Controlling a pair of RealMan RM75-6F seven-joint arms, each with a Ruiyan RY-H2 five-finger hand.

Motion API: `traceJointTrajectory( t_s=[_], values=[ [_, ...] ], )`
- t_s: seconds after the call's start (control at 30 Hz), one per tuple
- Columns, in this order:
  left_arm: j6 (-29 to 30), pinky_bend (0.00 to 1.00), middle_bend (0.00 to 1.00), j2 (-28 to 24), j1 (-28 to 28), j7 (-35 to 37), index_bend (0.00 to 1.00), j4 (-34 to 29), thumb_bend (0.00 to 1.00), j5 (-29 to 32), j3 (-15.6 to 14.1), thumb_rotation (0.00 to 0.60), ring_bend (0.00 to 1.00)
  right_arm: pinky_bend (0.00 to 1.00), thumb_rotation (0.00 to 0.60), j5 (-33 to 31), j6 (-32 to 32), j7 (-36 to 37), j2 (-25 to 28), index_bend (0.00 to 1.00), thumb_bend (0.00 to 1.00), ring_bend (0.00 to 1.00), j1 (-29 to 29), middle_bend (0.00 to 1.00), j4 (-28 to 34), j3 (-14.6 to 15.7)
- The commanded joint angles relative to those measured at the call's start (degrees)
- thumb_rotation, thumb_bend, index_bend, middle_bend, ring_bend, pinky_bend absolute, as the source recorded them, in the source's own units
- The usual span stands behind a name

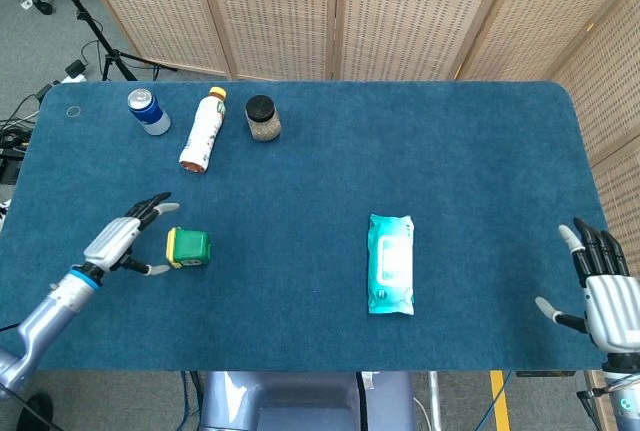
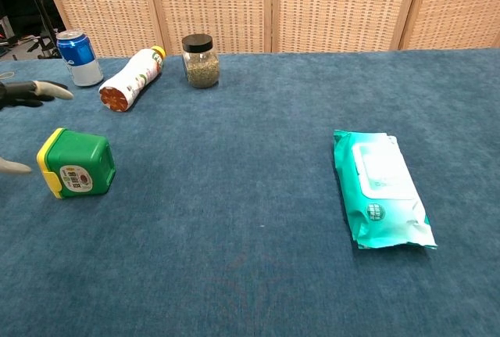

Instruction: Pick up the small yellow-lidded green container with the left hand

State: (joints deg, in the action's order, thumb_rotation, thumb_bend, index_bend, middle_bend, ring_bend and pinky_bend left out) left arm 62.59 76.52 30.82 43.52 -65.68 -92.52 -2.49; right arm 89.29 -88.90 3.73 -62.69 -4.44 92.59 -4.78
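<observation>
The small green container with a yellow lid (image 1: 188, 247) (image 2: 75, 164) lies on its side on the blue table, lid toward the left. My left hand (image 1: 123, 239) sits just left of it with fingers spread, not touching it; in the chest view only its fingertips (image 2: 31, 91) show at the left edge. My right hand (image 1: 603, 286) is held open above the table's near right corner, far from the container.
A blue can (image 1: 148, 111), a lying white bottle (image 1: 202, 130) and a black-lidded jar (image 1: 263, 118) stand at the back left. A teal wipes pack (image 1: 390, 263) lies right of centre. The table's left edge (image 1: 22, 191) is close to my left hand.
</observation>
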Motion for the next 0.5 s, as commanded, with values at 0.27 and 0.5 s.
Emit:
traceJointTrajectory(
  t_s=[0.27,0.5],
  values=[
    [-8.2,0.00,0.00,-24.7,2.9,-37.0,0.06,-41.2,0.00,22.1,6.1,0.600,0.00,0.00,0.600,3.6,-1.7,-5.8,-2.0,0.00,0.00,0.00,-0.1,0.00,-0.1,0.8],
    [-11.2,0.00,0.00,-25.4,10.0,-57.0,0.06,-49.5,0.00,38.3,7.4,0.600,0.00,0.00,0.600,3.6,-0.3,-5.2,-1.5,0.00,0.00,0.00,-0.5,0.00,0.7,1.4]
  ],
)
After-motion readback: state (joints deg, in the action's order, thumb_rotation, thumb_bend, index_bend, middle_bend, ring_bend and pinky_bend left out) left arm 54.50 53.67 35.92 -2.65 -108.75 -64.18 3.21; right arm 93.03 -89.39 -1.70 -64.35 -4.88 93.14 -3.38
